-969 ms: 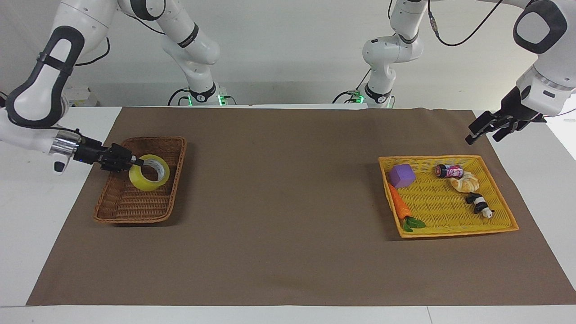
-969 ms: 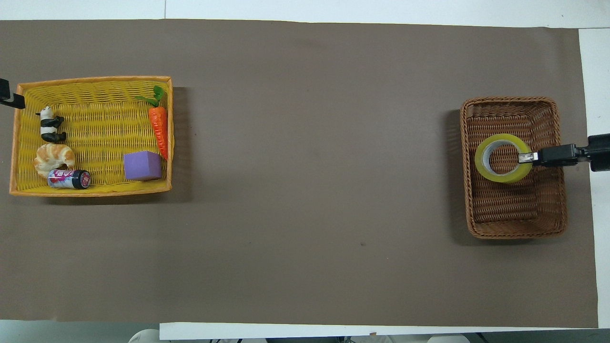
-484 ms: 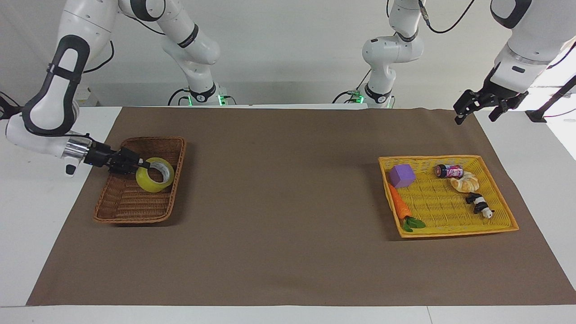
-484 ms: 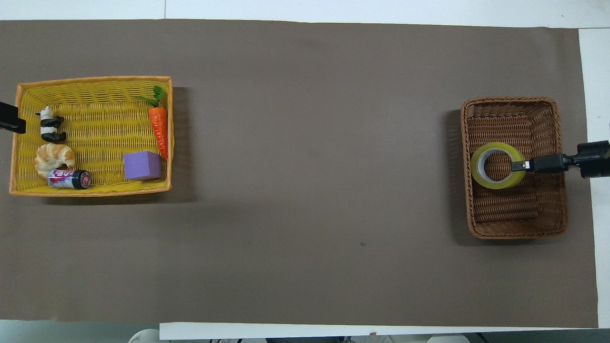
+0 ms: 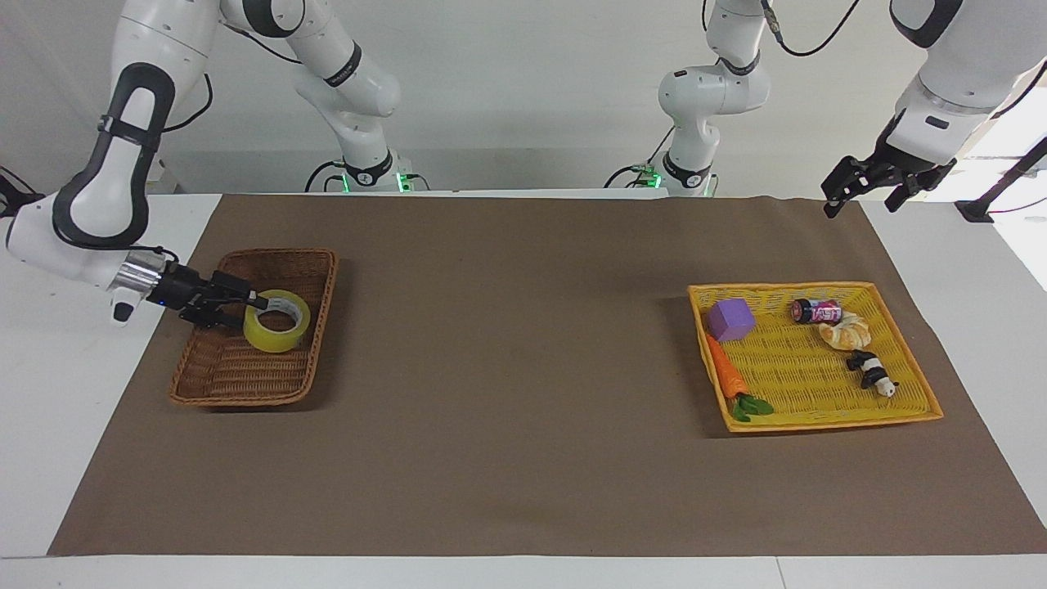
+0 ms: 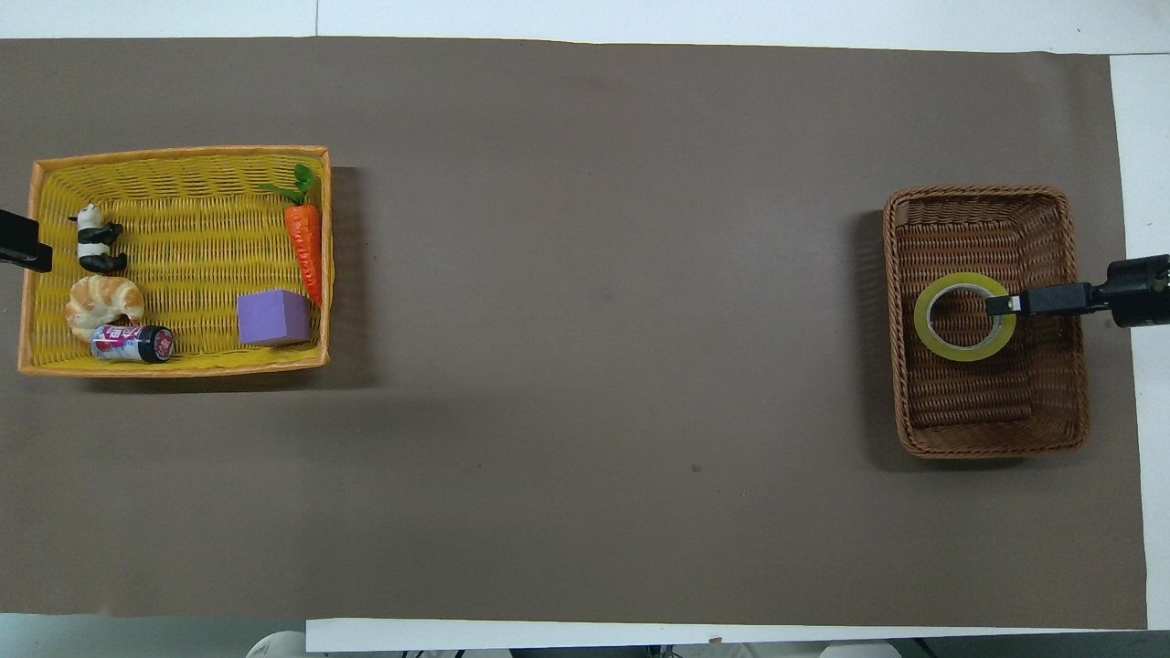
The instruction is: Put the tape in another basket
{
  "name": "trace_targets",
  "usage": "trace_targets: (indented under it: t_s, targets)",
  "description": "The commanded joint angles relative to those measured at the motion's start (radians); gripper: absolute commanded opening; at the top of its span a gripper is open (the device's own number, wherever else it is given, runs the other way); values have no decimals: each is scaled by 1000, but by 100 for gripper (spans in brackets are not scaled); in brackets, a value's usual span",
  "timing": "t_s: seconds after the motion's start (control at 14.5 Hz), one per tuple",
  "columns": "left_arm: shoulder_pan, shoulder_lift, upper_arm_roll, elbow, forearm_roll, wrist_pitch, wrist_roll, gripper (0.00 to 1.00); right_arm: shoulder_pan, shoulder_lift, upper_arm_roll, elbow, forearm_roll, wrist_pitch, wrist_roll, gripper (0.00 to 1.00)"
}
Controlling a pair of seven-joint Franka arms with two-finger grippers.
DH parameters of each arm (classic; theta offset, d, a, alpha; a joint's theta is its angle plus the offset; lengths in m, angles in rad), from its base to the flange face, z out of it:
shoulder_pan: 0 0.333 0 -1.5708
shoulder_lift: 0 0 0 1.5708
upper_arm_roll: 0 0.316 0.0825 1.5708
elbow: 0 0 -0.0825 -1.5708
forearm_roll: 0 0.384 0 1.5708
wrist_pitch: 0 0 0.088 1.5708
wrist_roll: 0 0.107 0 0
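Note:
The tape [image 5: 276, 321], a yellow roll with a grey-white core, sits tilted inside the brown wicker basket [image 5: 319, 282] at the right arm's end of the table. My right gripper [image 5: 255, 303] reaches in over the basket's side wall, opening at the roll's wall at the side toward that end. In the overhead view the right gripper [image 6: 999, 304] overlaps the rim of the tape [image 6: 941, 340] in the basket [image 6: 992, 439]. My left gripper [image 5: 860, 204] hangs open and empty in the air over the mat's corner near the yellow tray.
A bright yellow flat woven tray [image 5: 818, 417] at the left arm's end holds a purple cube [image 5: 730, 318], a carrot [image 5: 726, 373], a small can [image 5: 816, 311], a croissant [image 5: 847, 330] and a toy panda [image 5: 872, 372]. A brown mat [image 5: 523, 368] covers the table.
The right gripper has lowered the tape in the brown basket and turned it closer to level. The left arm rose and drew back toward the robots.

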Motion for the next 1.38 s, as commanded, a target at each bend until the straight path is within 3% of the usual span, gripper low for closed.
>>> trace_targets:
  t_s: [0.0,0.14,0.35,0.55,0.76,0.97,1.31]
  targets:
    - [7,-30,2,-28,15,-7,2,100,68,-75,2,29,-194,68,0,100]
    - [6,-30,2,-28,15,-7,2,100,116,-133,3,32,-330,91,22,100]
    - [7,-30,2,-28,15,-8,2,100,153,-207,9,70,-423,71,118,100]
    - [7,-30,2,-28,15,-8,2,100,214,-253,12,159,-569,-88,409,100]
    - [7,-30,2,-28,15,-8,2,100,233,-259,12,254,-589,-251,548,100]
    - [7,-30,2,-28,17,-8,2,100,234,-311,17,244,-595,-283,560,100]
    - [7,-30,2,-28,15,-7,2,100,335,-320,15,268,-683,-305,675,100]
